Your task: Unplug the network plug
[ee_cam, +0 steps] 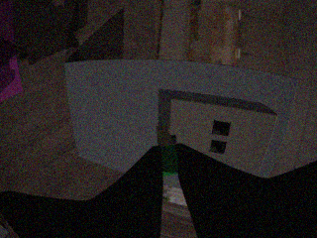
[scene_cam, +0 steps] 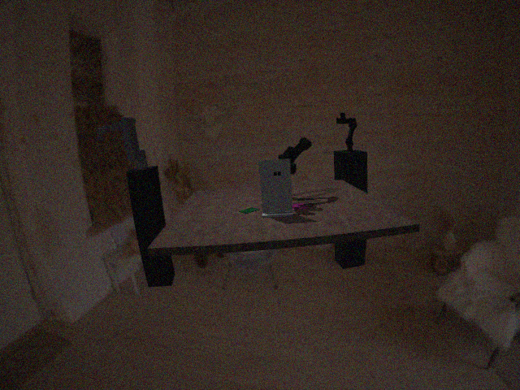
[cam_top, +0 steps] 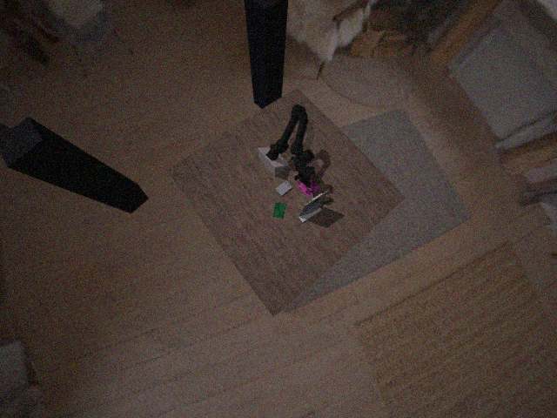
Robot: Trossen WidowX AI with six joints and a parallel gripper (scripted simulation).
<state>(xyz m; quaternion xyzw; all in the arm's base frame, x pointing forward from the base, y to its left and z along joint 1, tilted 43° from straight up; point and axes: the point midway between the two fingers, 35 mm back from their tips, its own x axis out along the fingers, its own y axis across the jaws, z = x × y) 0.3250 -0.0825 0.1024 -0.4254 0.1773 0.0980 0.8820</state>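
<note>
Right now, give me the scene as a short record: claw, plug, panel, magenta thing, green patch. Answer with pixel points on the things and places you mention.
claw: black gripper (ee_cam: 166,153), shut on the plug
plug: small green plug (ee_cam: 169,160), clear of the sockets
panel: upright grey panel (scene_cam: 275,192) (ee_cam: 116,109), two dark square openings
magenta thing: magenta patch (cam_top: 309,186) (scene_cam: 300,205), beside panel
green patch: flat, dark green (cam_top: 279,210) (scene_cam: 249,210), on table
</note>
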